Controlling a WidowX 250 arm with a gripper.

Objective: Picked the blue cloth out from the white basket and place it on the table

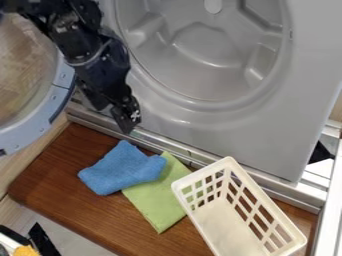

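Blue cloth (123, 169) lies outside the white basket (224, 225), by the tabletop (50, 180)'s rear edge; placement judged complete, end effector (123, 119) released or clenched: cannot tell.

- A wooden table (57, 175), reddish brown with darker grain lines, runs at a slant from the left of the camera view down toward the lower right; its near left corner is rounded.
- A blue cloth (123, 169) lies loosely bunched on the wood, left of the middle, its right part overlapping the green cloth.
- The green cloth (155, 201), pale and fairly flat, lies between the blue cloth and the basket, one corner pointing toward the view's bottom edge.
- The white basket (224, 227) stands upright to the right, open side up, with rows of openings in its walls; wood and some green show through them.
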